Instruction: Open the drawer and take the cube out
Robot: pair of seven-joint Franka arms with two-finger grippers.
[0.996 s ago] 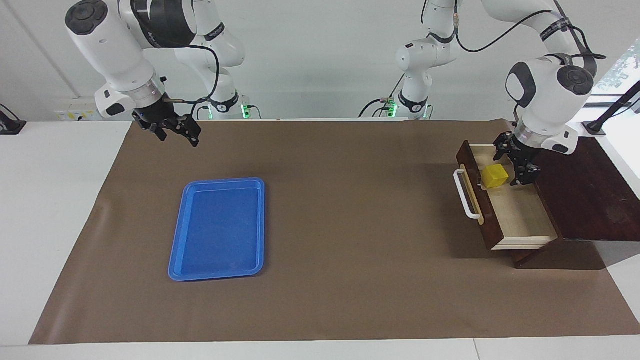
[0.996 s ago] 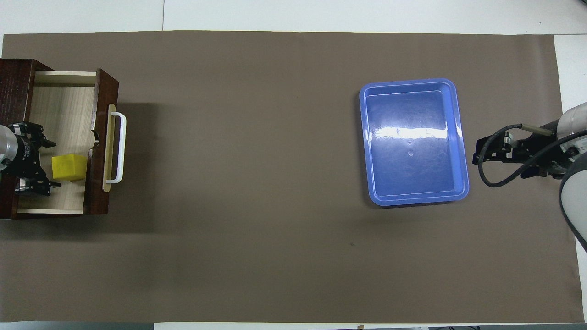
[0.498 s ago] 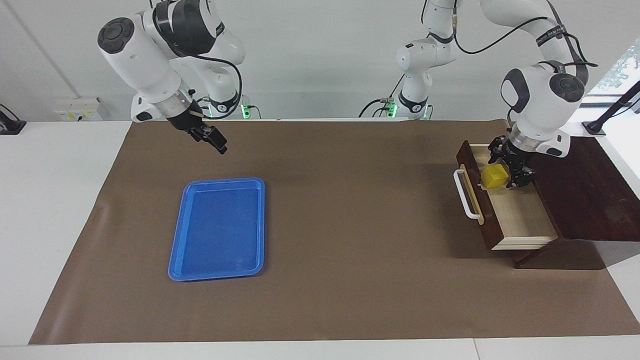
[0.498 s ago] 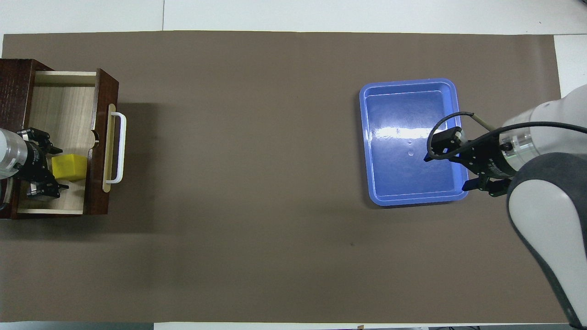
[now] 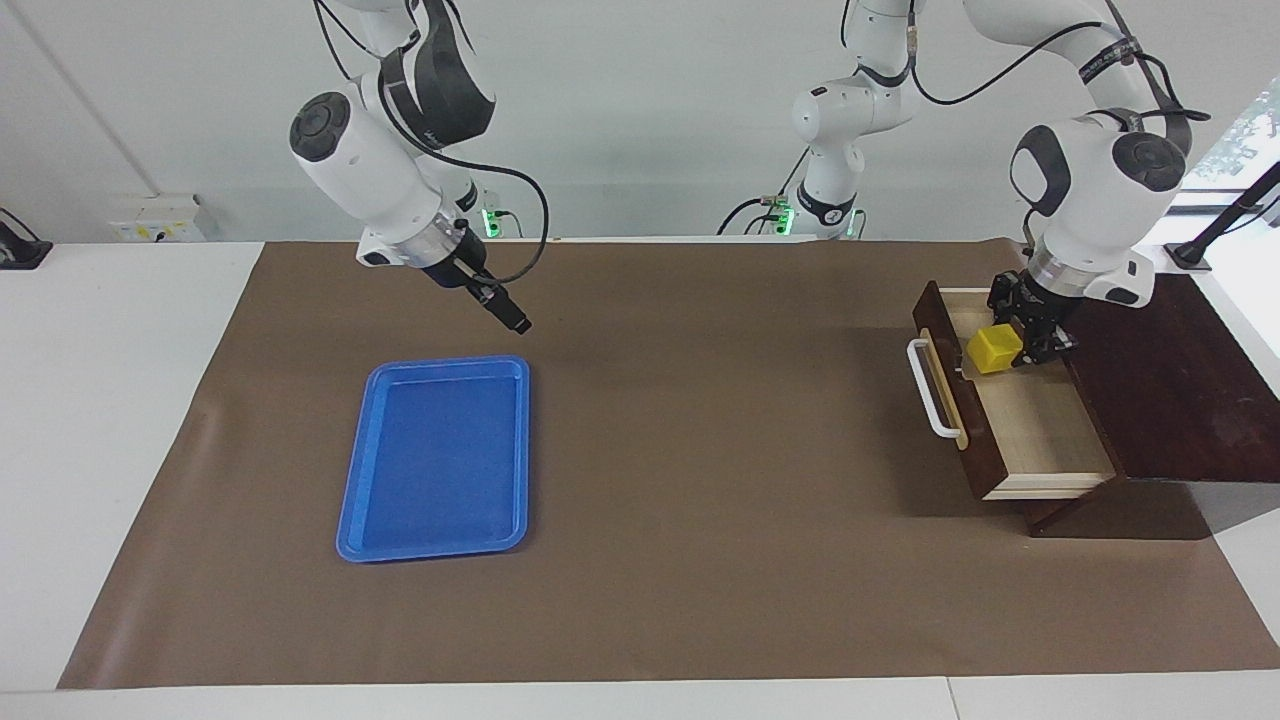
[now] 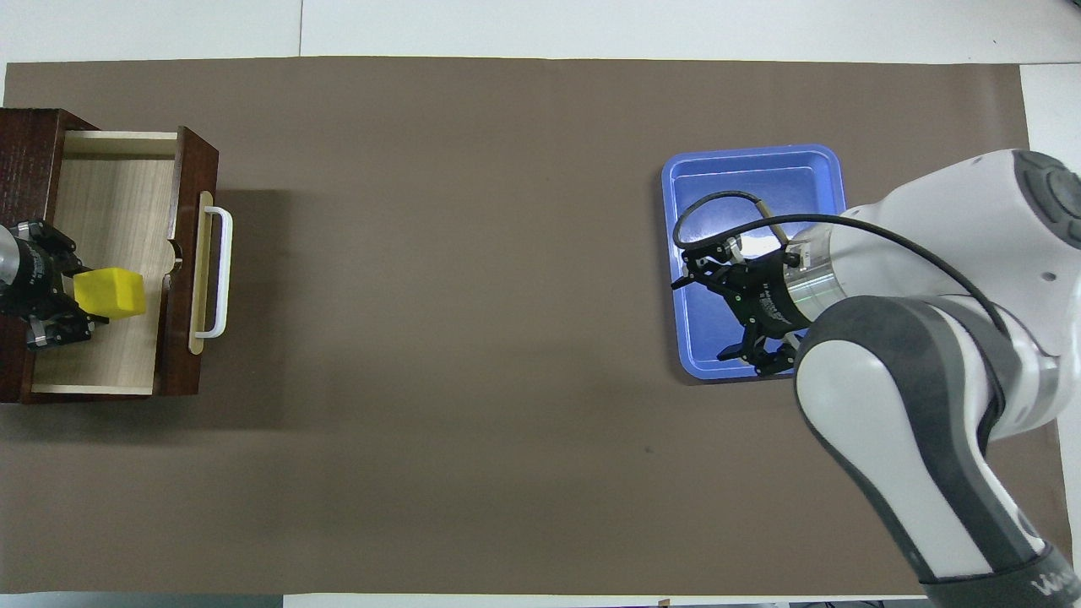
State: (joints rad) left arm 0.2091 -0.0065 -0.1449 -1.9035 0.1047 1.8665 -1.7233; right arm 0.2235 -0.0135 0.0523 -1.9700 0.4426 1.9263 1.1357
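Left gripper [image 5: 1022,343] at right of the facing view, inside the pulled-out dark brown wooden drawer [image 5: 1035,435] with white bar handle, fingers pinched onto the small bright yellow cube [image 5: 994,349]. A second ago those fingers stood spread either side of the cube, which sat flat on the pale wood floor; now they have closed and the cube looks tilted and slightly raised, so the grasp seems made and the lift begun. Cube is not out yet, sits at the drawer end nearer the robots, by the front panel.

Right gripper [image 5: 512,321], upper left of centre in the facing view, hangs in the air over the brown mat just above the flat blue plastic tray [image 5: 362,505]; it has swung in from the mat's corner. In the overhead view its fingers are spread, nothing held.

Judgement: opening done, remaining work is raising the cube clear of the drawer walls.
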